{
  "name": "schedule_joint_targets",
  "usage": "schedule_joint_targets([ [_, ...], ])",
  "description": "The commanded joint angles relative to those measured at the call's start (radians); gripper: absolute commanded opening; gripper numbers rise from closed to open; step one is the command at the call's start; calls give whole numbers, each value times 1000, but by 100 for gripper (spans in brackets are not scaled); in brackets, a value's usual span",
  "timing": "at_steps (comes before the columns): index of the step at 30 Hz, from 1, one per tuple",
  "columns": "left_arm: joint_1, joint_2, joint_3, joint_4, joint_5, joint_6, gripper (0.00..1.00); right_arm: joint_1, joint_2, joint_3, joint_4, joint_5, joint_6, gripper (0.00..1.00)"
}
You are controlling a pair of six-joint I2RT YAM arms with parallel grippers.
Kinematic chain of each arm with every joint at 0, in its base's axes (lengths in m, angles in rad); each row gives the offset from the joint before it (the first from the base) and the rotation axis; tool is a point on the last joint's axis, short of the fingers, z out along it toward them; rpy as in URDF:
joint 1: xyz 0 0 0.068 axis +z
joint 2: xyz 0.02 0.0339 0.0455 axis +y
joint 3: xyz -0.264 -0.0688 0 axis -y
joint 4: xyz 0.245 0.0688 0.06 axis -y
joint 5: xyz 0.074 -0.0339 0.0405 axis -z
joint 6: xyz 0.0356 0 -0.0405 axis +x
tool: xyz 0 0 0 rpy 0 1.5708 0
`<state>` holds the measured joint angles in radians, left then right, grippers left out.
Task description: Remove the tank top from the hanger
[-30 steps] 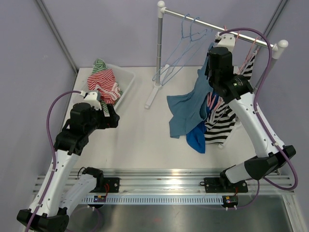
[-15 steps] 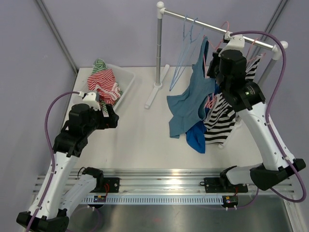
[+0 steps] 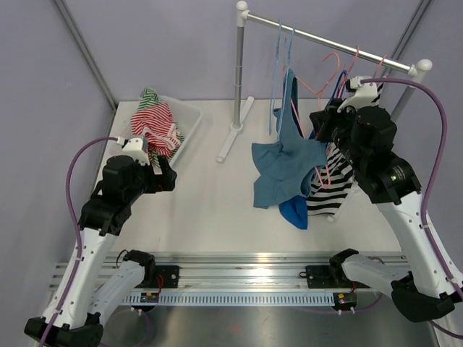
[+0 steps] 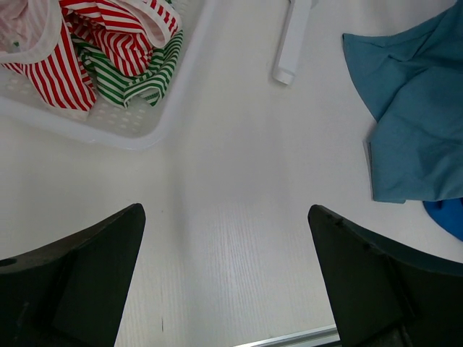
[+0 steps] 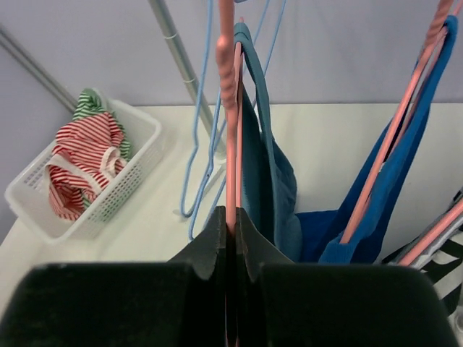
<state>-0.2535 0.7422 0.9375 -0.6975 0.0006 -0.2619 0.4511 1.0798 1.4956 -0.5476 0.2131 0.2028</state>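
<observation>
A light blue tank top hangs by its strap from a pink hanger, and its lower half lies crumpled on the table. My right gripper is shut on that hanger just below the rail. In the right wrist view the pink hanger runs up from the shut right gripper, with the tank top draped along its right side. My left gripper hovers open over bare table at the left. The left wrist view shows the left gripper holding nothing, and the tank top lies to the right.
A white basket of striped clothes sits at the back left. The rack's rail and post carry empty blue hangers. A dark blue top and a black-and-white striped garment hang beside the tank top.
My right arm has pulled back toward the front with the pink hanger, drawing the tank top's strap up and away from the rail. The left arm has stayed put.
</observation>
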Motion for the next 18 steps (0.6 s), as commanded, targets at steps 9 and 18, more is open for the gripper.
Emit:
schedule_joint_targets([
  [9,-3,-3,118,23,-7,-63,99,0,-195,-55,-50,-308,50,0],
  [18,-58,-9,204,127,125,-218,99,1,-288,-84,-135,-727,26,0],
])
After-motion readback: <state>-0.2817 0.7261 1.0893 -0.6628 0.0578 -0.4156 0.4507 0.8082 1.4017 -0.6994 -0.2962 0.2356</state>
